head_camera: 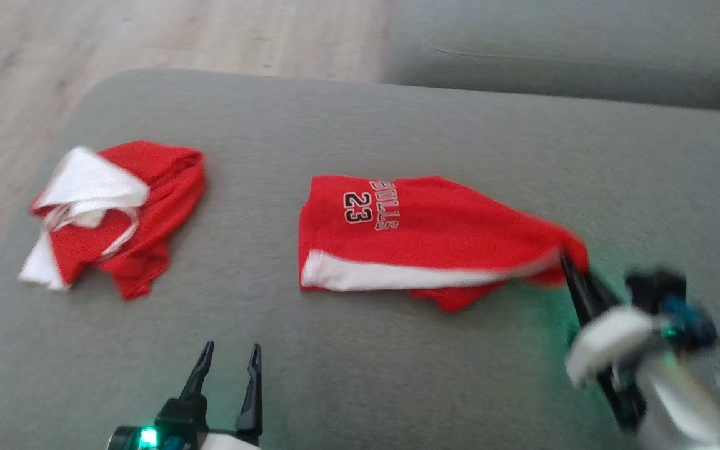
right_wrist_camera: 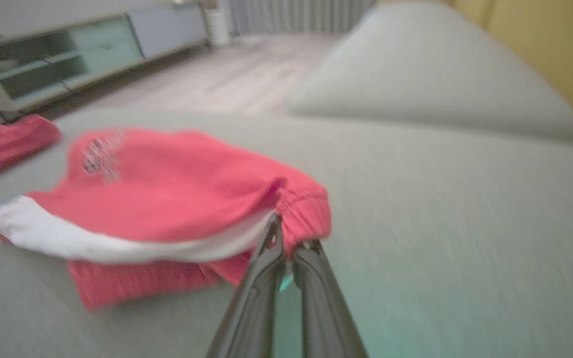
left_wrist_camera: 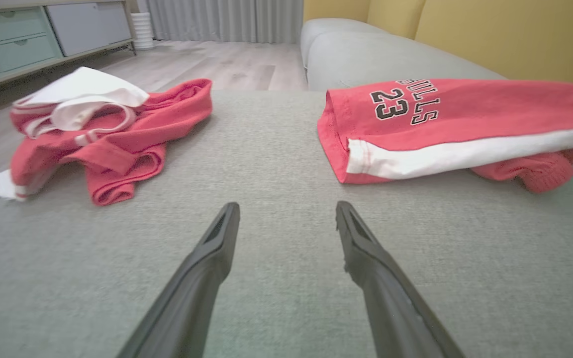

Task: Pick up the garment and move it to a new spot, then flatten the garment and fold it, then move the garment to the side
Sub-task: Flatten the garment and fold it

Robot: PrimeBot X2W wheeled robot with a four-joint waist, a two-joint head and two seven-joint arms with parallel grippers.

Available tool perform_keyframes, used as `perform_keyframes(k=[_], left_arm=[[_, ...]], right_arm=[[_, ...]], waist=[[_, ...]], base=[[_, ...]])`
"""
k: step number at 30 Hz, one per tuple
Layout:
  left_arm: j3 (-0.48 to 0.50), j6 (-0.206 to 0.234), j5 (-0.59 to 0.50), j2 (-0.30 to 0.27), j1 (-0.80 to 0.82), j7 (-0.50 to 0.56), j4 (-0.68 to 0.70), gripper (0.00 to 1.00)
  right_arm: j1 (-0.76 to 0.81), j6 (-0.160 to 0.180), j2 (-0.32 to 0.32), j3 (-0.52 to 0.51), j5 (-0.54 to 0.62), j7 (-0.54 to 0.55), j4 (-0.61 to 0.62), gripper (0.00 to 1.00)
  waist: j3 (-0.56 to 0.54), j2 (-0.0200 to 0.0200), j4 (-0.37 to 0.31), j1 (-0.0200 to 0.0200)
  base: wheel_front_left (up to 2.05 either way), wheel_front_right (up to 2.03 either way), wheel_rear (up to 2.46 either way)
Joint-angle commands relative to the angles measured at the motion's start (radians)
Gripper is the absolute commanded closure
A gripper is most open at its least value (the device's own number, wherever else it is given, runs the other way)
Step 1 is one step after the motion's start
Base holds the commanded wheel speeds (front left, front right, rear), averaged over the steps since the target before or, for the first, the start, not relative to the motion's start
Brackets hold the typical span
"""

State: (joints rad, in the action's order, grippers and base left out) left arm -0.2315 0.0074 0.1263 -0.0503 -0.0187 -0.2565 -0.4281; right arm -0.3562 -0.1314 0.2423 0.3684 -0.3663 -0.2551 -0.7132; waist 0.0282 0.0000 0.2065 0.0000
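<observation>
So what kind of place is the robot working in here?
Most likely a home living room. The work surface is a grey sofa seat with yellow back cushions, red shorts on it; beyond it are a wooden floor, a low drawer cabinet and long curtains.

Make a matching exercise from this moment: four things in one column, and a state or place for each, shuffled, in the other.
Things
1. left gripper
2. right gripper
3. red shorts
4. crumpled red-and-white garment

States or places
A. heaped toward the robot's left on the grey cushion
B. shut, pinching red cloth
C. open, holding nothing
D. bears the number 23, held at one end

Pairs: 1-C, 2-B, 3-D, 4-A
</observation>
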Motion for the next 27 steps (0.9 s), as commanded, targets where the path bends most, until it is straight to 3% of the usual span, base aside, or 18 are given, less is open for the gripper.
perform_keyframes(k=[1,2,3,4,9,14,18,21,27], left_arm=[[0.019,-0.005,0.012,0.0,0.056,-0.005,0.023,0.0],[0.016,-0.007,0.012,0.0,0.059,-0.005,0.019,0.0],[0.012,-0.009,0.012,0.0,0.064,-0.005,0.017,0.0],[0.01,-0.01,0.013,0.0,0.067,-0.005,0.015,0.0],[0.006,-0.007,0.015,0.0,0.083,-0.005,0.009,0.0],[0.015,-0.002,0.009,0.0,0.09,-0.005,0.017,0.0],[0.032,0.007,-0.001,0.0,0.08,-0.005,0.033,0.0],[0.048,0.019,-0.013,0.0,0.064,-0.005,0.051,0.0],[0.083,0.042,-0.034,0.0,0.016,-0.005,0.065,0.0]], right_arm=[[-0.01,0.001,0.014,0.017,-0.023,-0.005,-0.007,1.0],[0.005,0.001,0.016,0.021,-0.042,-0.001,-0.038,0.61],[0.013,0.001,0.018,0.018,-0.056,-0.002,-0.06,0.09],[0.015,0.001,0.021,0.02,-0.062,-0.002,-0.078,0.0],[-0.007,0.001,0.026,-0.014,-0.029,-0.006,-0.123,0.0],[-0.004,0.001,0.02,-0.147,0.124,-0.006,-0.022,0.0],[0.082,0.001,-0.071,-0.29,0.28,-0.006,0.19,0.0],[0.163,0.001,-0.134,-0.33,0.36,-0.006,0.293,0.0],[0.282,0.001,-0.187,-0.347,0.395,-0.007,0.29,0.0]], waist=[[0.023,0.0,-0.064,0.0],[0.027,0.0,-0.08,0.0],[0.03,0.0,-0.092,0.0],[0.032,0.0,-0.106,0.0],[0.033,0.0,-0.146,0.0],[0.026,0.0,-0.156,0.0],[0.006,0.0,-0.157,0.0],[-0.01,0.0,-0.158,0.0],[-0.034,0.0,-0.165,0.0]], base=[[0.0,0.0,0.0],[0.0,0.0,0.0],[0.0,0.0,0.0],[0.0,0.0,0.0],[0.0,0.0,0.0],[0.0,0.0,0.0],[0.0,0.0,0.0],[0.0,0.0,0.0],[0.0,0.0,0.0]])
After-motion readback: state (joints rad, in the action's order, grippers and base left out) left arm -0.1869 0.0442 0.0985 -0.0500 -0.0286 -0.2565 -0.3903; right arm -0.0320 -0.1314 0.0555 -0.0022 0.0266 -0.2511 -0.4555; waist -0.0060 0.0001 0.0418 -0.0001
